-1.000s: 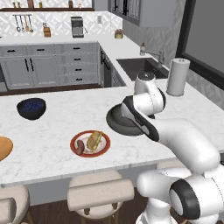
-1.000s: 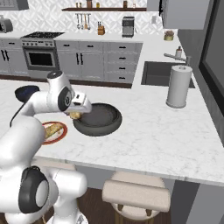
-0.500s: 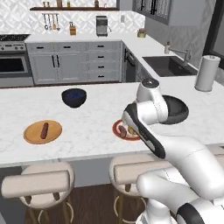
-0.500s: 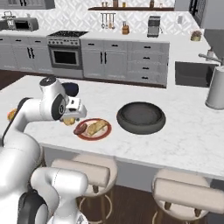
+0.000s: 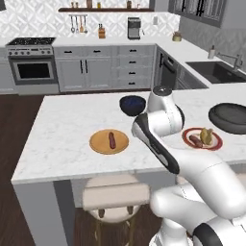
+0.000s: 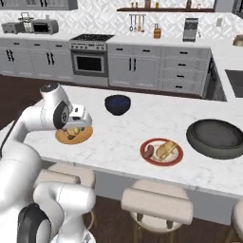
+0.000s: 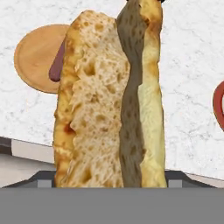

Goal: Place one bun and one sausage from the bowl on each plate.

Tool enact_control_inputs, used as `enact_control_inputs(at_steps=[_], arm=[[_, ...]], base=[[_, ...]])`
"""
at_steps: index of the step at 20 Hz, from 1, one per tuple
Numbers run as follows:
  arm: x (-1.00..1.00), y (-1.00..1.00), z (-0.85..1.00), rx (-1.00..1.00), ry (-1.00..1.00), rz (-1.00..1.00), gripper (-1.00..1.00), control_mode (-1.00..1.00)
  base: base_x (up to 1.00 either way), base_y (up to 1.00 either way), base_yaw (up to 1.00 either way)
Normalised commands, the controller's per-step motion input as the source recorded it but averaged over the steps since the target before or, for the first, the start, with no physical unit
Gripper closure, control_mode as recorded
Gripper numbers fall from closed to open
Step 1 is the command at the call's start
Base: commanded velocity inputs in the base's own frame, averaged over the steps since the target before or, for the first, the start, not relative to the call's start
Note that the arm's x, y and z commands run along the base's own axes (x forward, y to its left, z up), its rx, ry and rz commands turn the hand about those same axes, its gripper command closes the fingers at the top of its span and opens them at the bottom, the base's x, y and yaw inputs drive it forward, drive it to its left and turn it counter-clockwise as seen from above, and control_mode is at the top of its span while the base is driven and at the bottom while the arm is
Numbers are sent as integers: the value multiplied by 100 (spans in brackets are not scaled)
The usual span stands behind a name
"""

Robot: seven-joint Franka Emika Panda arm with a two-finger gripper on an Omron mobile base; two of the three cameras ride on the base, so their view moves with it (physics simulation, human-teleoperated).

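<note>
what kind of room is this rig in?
A rendered home kitchen, it seems: a stove with oven against the back wall, a sink set in the side counter, and a marble island with stools tucked under it.

Both base views look forward and down from behind the arm, left and right, sharing the counter point(image 5: 67, 129) past the gripper; the hand view peers closely along the fingers.

The glossy white robot arm point(image 5: 192, 168) is built of thick, rounded segments with smooth shells. Dark grey bands mark its joints, and a dark round cap tops one upper joint. A short white boxy hand point(image 6: 79, 118) ends the arm.
</note>
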Motion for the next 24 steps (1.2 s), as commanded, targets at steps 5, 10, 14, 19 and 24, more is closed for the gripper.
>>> enact_control_inputs(at_steps=[5,10,14,19,24], arm=[[0,0,0,0,0,0,100,100],[56,35,-9,9,1,0,100,-100],[88,-21,-49,4,7,1,100,-100],[40,-93,-64,-3,2,0,100,-100],[14,-11,-75,-8,9,0,100,-100]], base=[[48,100,1],[18,39,0],[0,0,0],[0,0,0],[0,0,0]])
